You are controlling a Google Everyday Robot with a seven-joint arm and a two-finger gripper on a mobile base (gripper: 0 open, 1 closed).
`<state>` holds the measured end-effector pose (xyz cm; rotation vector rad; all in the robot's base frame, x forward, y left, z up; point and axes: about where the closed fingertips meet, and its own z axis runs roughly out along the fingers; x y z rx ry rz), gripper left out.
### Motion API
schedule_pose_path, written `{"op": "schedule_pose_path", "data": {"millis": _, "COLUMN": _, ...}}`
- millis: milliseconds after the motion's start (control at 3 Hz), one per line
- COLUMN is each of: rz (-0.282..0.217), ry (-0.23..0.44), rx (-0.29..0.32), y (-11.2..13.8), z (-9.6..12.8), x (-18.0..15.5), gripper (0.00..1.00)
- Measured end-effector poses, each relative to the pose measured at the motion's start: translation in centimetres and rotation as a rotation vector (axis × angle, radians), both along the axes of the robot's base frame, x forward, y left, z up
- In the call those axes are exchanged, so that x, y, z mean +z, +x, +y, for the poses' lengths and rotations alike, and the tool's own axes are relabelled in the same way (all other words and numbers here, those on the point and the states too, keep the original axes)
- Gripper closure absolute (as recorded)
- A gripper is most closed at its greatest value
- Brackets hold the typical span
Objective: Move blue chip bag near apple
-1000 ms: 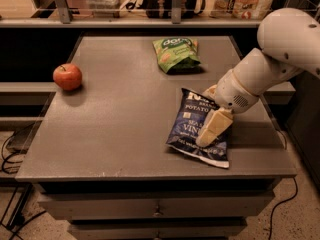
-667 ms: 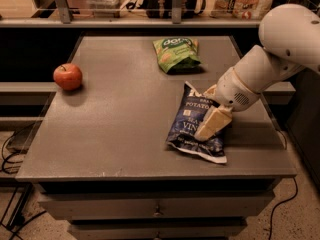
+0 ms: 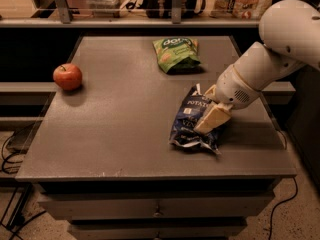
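Observation:
The blue chip bag, dark blue with white lettering, lies crumpled on the right half of the grey table. My gripper comes in from the right on the white arm and is shut on the bag's right side. One cream finger lies across the bag's top face. The red apple sits near the table's left edge, well away from the bag.
A smaller green snack bag lies at the back of the table, above the blue bag. A shelf with clutter runs behind the table. Cables lie on the floor at the left and the right.
The blue bag has gone from lying flat to scrunched and its left edge has drawn slightly right, and its front edge back, towards my gripper. The apple and the green bag have not moved.

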<state>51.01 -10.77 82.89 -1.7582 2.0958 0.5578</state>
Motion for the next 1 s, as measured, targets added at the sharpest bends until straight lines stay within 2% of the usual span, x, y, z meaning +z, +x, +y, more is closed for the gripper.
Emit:
{"op": "schedule_pose_path", "data": {"millis": 333, "rz": -0.102, "ry": 0.036, "rx": 0.058, "y": 0.7, "z": 2.6, "x": 5.9, "gripper": 1.0}}
{"op": "schedule_pose_path", "data": {"millis": 667, "rz": -0.297, "ry": 0.121, "rx": 0.17, "y": 1.2, "z": 7.4, "x": 16.8, "gripper": 1.0}}
{"op": "schedule_pose_path", "data": {"millis": 1000, "rz": -0.357, "ry": 0.142, "rx": 0.162, "y": 1.8, "z": 7.4, "x": 19.6, "gripper": 1.0}}
